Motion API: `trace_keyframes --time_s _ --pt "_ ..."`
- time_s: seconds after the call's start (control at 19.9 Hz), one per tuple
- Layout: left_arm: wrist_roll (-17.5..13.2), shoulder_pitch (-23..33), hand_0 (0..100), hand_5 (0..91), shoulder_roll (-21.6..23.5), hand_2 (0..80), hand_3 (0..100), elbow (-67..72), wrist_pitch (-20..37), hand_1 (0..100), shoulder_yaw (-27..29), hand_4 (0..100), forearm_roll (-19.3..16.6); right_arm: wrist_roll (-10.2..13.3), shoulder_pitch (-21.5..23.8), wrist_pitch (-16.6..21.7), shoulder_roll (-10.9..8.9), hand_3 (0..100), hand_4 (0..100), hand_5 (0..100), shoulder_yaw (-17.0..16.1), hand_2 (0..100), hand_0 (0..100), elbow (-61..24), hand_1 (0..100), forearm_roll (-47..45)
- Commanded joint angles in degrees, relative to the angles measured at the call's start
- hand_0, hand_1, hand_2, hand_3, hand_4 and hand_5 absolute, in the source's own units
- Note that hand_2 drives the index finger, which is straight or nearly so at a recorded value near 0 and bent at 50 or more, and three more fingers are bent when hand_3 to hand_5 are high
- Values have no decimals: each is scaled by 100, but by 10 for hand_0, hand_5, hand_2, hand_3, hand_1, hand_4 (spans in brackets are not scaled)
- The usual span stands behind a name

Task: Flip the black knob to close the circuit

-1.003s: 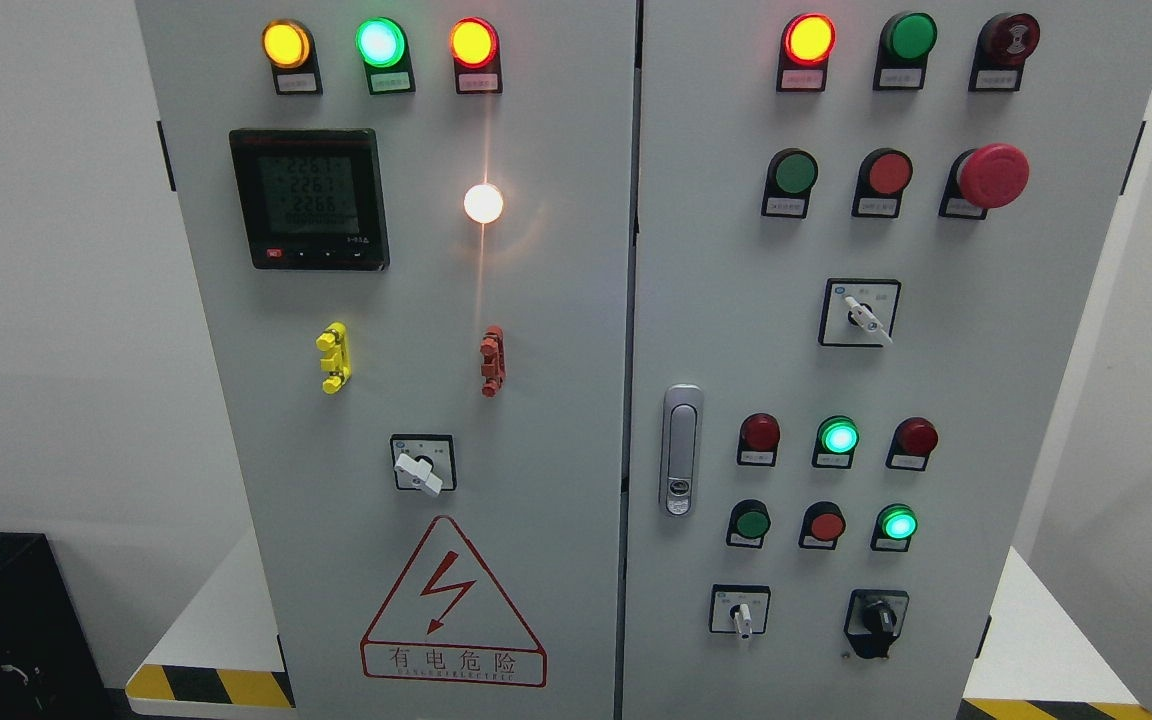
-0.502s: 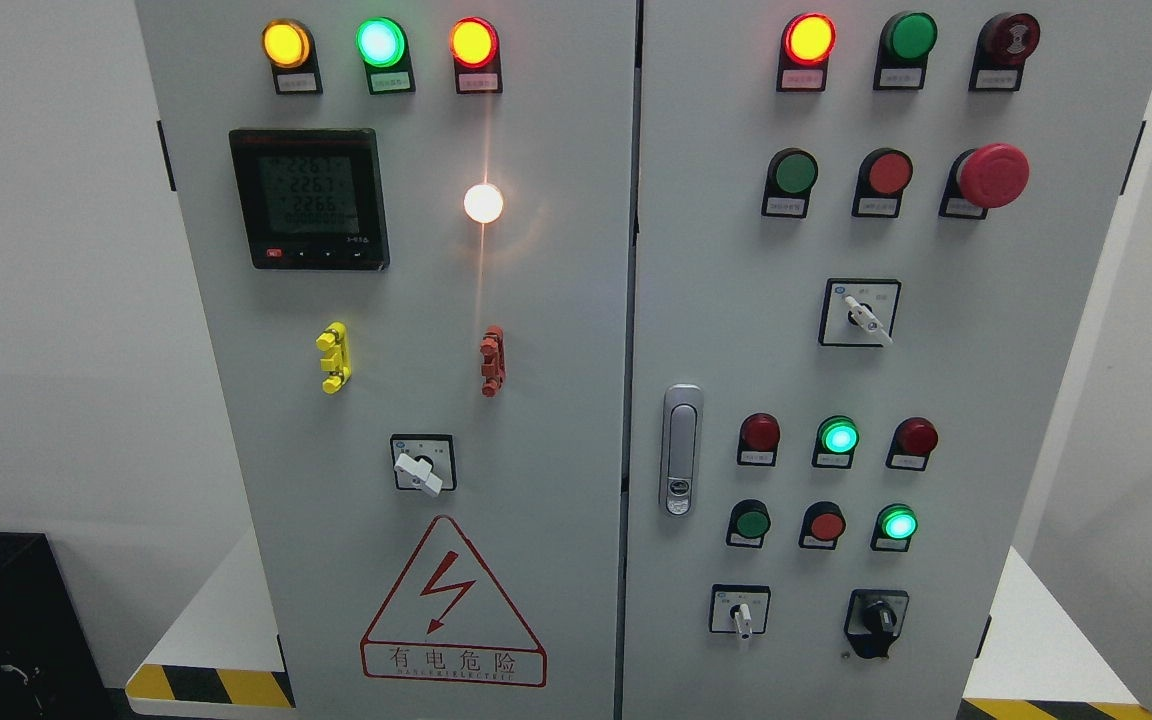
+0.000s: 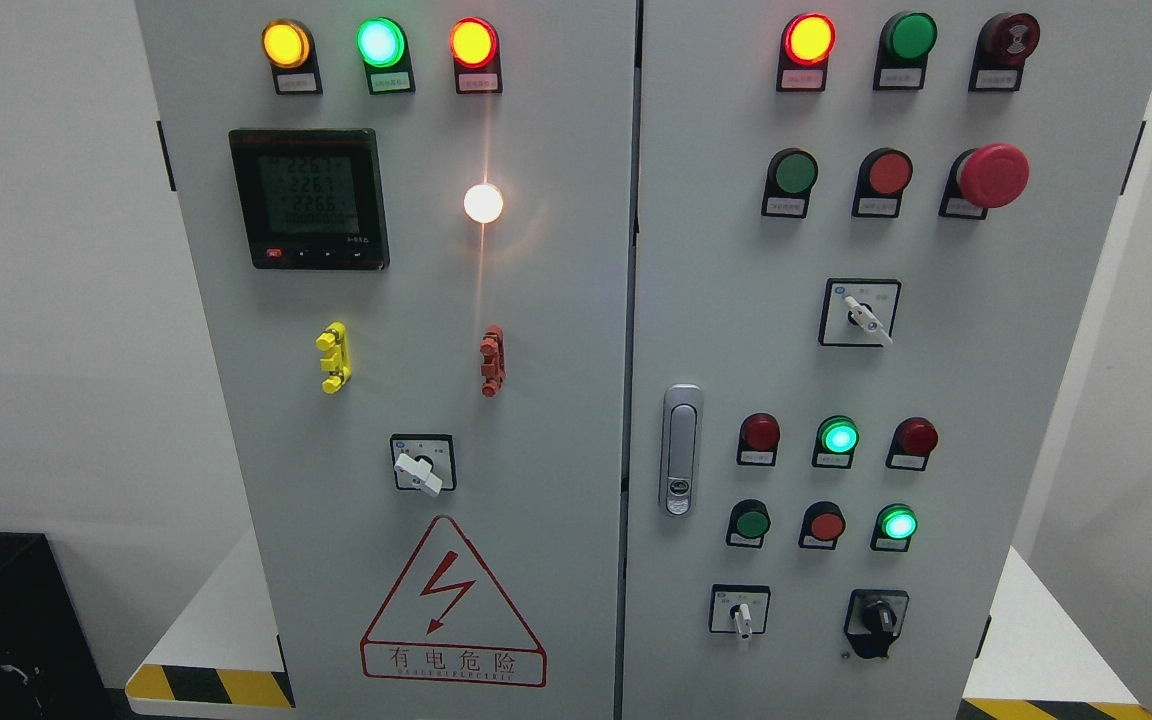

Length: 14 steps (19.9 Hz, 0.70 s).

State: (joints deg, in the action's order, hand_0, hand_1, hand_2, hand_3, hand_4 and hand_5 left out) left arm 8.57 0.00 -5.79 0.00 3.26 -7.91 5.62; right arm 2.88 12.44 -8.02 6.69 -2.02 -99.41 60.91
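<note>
The black knob (image 3: 877,618) sits low on the right door (image 3: 936,380), handle upright; no robot hand shows, so its state cannot be told.

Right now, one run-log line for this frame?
stage: pre-reach | black knob: lower right of right door, untouched | hands: not in view | white-lever selector: left of knob | door handle: shut

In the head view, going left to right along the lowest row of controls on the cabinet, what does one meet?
White-handled switch → black knob. Both sit on the right door, under the row of small buttons. No robot hand is in view.
</note>
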Motion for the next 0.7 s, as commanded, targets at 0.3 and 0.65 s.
trace_keyframes --time_s 0.3,0.65 --pt "4 132 120 0 -1 0 0 -167 0 556 0 0 0 -393 -777 -331 25 1000 1000 1000 -141 858 0 -466 19 694" --pt "4 132 120 0 -1 0 0 -167 0 556 0 0 0 -394 -1208 -463 52 1000 1000 1000 -272 858 0 -308 13 975"
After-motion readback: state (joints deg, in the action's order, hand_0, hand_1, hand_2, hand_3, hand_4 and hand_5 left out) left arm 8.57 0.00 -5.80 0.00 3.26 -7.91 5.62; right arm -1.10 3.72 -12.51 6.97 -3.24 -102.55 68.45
